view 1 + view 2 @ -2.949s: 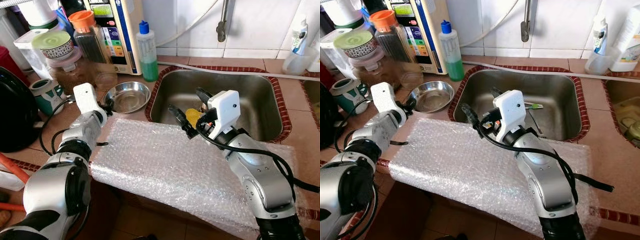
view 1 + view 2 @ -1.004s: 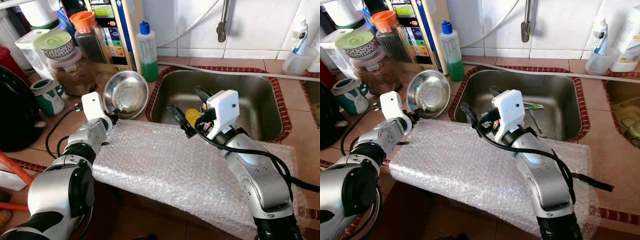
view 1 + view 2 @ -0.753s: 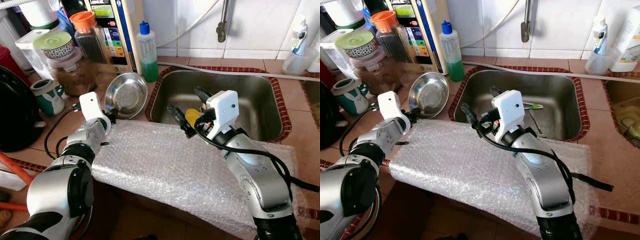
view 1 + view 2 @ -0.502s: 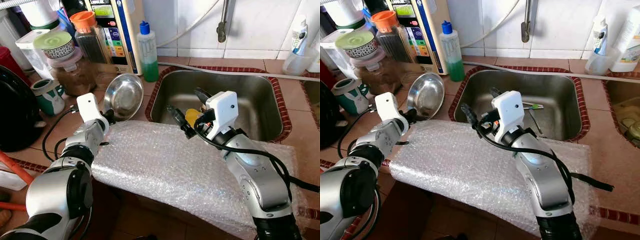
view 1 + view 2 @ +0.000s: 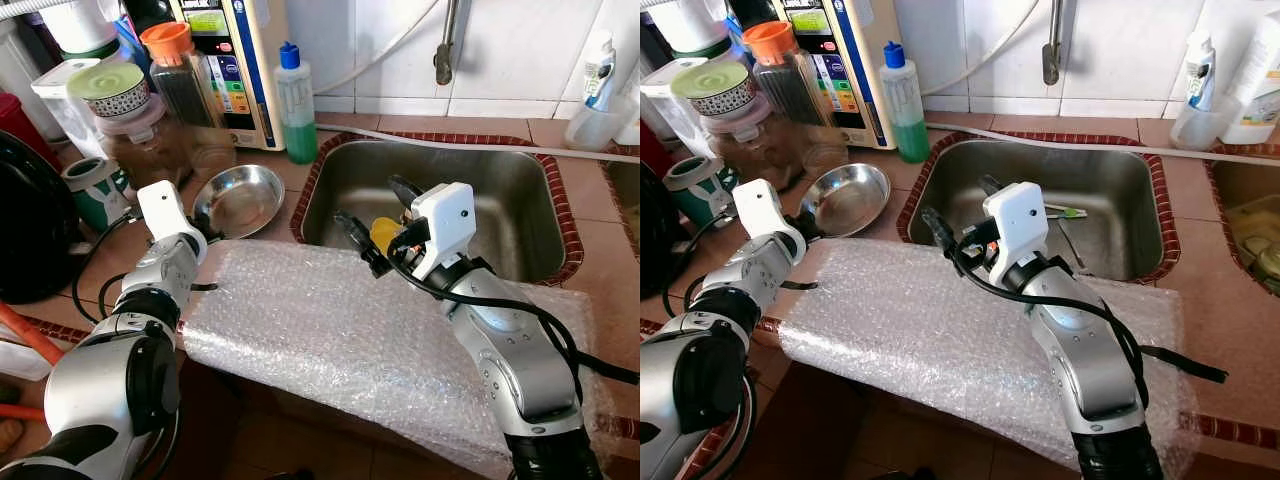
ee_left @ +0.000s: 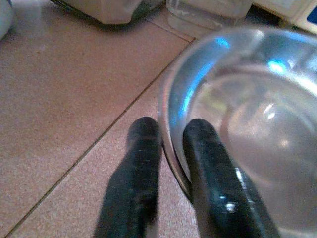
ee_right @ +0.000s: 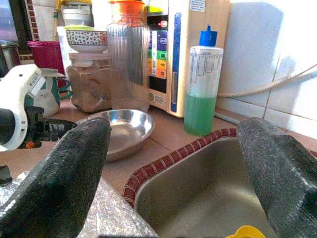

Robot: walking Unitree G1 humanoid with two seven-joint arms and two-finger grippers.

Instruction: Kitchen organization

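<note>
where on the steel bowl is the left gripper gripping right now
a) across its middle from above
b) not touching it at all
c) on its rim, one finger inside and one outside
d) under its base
c: in the left wrist view the left gripper is shut on the rim of the steel bowl, one finger inside and one outside, and the bowl sits on the counter.

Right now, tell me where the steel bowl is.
The steel bowl sits on the counter left of the sink, in front of the green soap bottle, its near rim pinched by the left gripper.
</note>
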